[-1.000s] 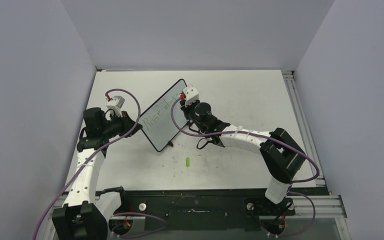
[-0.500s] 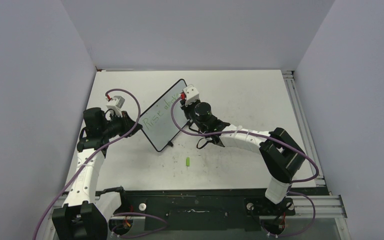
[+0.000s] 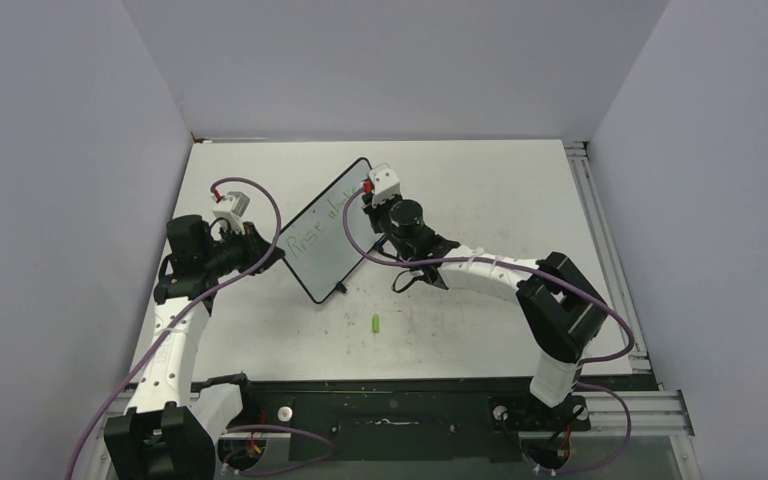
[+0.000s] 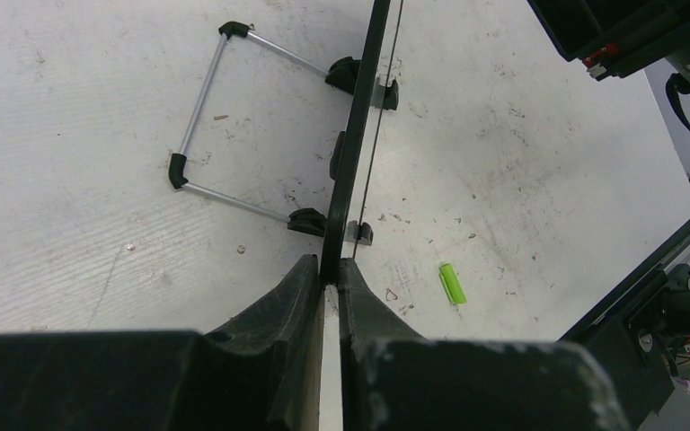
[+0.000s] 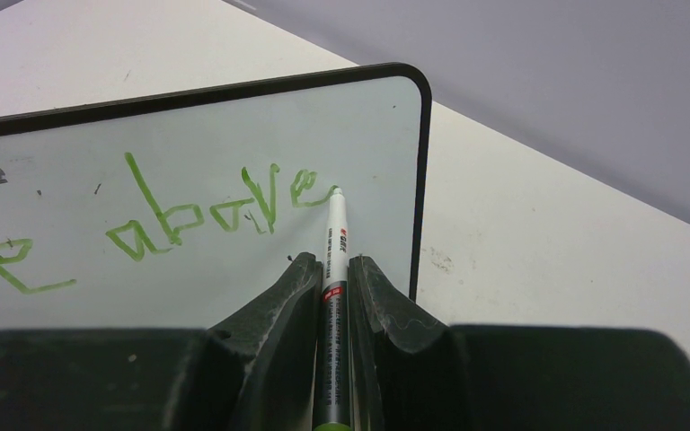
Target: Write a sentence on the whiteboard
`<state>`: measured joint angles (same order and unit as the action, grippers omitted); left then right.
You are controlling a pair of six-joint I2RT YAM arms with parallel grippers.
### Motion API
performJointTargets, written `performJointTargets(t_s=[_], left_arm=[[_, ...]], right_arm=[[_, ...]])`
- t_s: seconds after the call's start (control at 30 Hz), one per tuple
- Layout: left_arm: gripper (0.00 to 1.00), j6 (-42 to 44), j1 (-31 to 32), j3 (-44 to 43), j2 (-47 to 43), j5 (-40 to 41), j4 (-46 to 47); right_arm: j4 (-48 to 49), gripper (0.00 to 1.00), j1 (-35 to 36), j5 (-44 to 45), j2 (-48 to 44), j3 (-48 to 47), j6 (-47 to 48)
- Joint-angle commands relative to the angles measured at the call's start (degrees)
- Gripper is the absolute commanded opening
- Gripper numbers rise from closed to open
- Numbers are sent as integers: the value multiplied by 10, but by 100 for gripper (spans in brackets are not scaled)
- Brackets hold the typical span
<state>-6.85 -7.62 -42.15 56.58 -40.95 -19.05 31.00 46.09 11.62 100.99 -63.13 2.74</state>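
Clamps the whiteboard (image 3: 325, 235), upright and left of centre, by its near edge in the left gripper (image 4: 327, 271). Pinches the marker (image 5: 334, 224) in the right gripper (image 5: 332, 266), tip at "above" of the sentence (image 5: 169, 224), beside the right rim. Risks overrunning that rim, or tipping the whiteboard under hard pressure.

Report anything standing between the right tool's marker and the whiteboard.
Nothing visible does. The marker held in the right tool has its tip at the whiteboard, at the end of the sentence, with bare board beside it. The left tool clamps the board's edge, away from the writing.
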Motion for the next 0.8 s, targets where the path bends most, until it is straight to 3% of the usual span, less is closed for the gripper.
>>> performJointTargets(t_s=[0.0,0.77], left_arm=[[0,-2,-2,-25,-14,-10,20],[0,-4,-2,-24,-19,2,17]], right_arm=[[30,5,-5,1,3,-20,-3],[-14,5,-3,-11,-130,50,-17]])
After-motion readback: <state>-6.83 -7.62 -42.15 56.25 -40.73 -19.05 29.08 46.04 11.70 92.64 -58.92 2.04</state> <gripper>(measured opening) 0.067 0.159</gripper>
